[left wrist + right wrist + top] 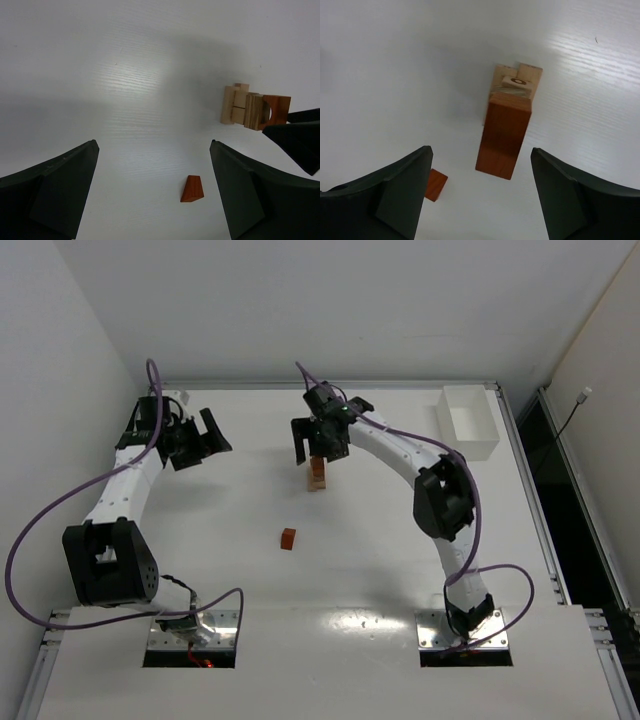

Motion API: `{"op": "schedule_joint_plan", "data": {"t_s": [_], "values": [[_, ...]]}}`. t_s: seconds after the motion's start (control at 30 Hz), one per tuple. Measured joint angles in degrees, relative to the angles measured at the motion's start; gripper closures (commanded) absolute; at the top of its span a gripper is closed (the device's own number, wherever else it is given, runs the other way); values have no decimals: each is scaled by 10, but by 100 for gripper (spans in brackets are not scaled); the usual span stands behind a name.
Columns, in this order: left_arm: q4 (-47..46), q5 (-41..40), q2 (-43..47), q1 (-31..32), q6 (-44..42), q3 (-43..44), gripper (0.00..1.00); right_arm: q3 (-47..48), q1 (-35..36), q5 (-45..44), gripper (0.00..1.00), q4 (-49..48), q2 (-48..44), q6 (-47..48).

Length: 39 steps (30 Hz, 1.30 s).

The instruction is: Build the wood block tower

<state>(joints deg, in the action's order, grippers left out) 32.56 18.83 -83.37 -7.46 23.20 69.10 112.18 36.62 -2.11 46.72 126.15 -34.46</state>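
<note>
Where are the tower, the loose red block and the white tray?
wood block tower [317, 480]: top external view, pale lower blocks.
loose red block [288, 538]: top external view, its top face.
white tray [478, 447]: top external view, its near wall.

The left fingers [55, 192] and right fingers [395, 197] stand spread wide.

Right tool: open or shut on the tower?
Open: the right tool has both fingers clear of the reddish-brown top block, gaps either side.

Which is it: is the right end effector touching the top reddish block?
Apart. The right wrist view shows gaps on both sides between the right end effector and the reddish block.
</note>
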Motion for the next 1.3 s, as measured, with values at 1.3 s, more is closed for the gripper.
{"op": "schedule_joint_plan", "data": {"t_s": [1.3], "values": [[43,-140,-89,424,26,-104,46,-532,-237,-227,19,-173,-709,276]]}}
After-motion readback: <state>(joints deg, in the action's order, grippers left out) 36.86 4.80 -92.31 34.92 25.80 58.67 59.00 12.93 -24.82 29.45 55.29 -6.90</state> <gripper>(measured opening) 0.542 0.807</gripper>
